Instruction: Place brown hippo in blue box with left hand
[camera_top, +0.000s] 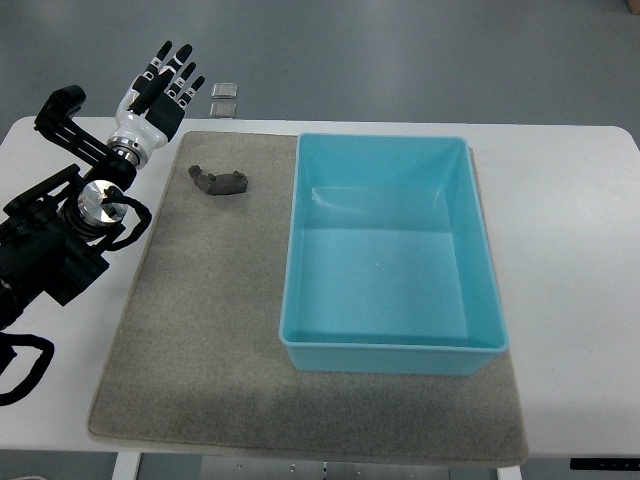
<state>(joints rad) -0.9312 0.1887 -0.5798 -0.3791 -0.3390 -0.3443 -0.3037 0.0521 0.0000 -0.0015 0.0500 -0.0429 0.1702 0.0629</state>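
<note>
A white desk (570, 200) carries a grey mat (200, 330). The left hand (155, 95) hovers empty, fingers (180, 65) spread; the brown hippo (220, 182) lies just below-right of them, long axis crosswise, blue box (390, 355) beyond.

White surface (570, 200) carries a grey mat (200, 330); blue box (390, 255) and brown hippo (220, 182) rest on the mat.

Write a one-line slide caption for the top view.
Left hand open above the mat's corner, brown hippo lying beside the blue box.
</note>
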